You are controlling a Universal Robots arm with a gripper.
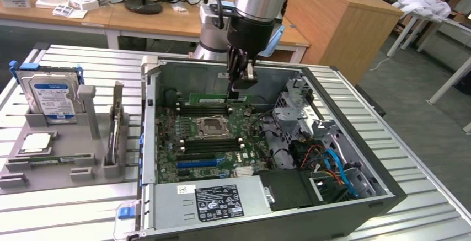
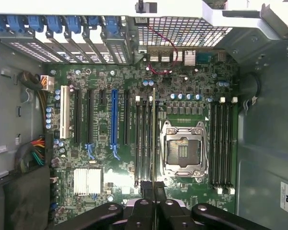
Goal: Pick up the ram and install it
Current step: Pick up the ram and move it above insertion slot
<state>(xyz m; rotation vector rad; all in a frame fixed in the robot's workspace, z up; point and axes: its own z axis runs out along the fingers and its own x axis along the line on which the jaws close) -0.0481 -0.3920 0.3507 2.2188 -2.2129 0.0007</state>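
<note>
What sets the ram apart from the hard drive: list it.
The ram is a narrow green stick; the hard drive is a broad silver block with a blue-and-white label. The ram is held by the gripper inside the computer case; the hard drive stands in a grey holder outside it. Both stand on edge.

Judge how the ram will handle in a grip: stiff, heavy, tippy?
Probably stiff: the ram juts level from the hand without sagging. Likely light, since it looks very thin edge-on. Standing on its narrow edge, it would probably tip if released.
</note>
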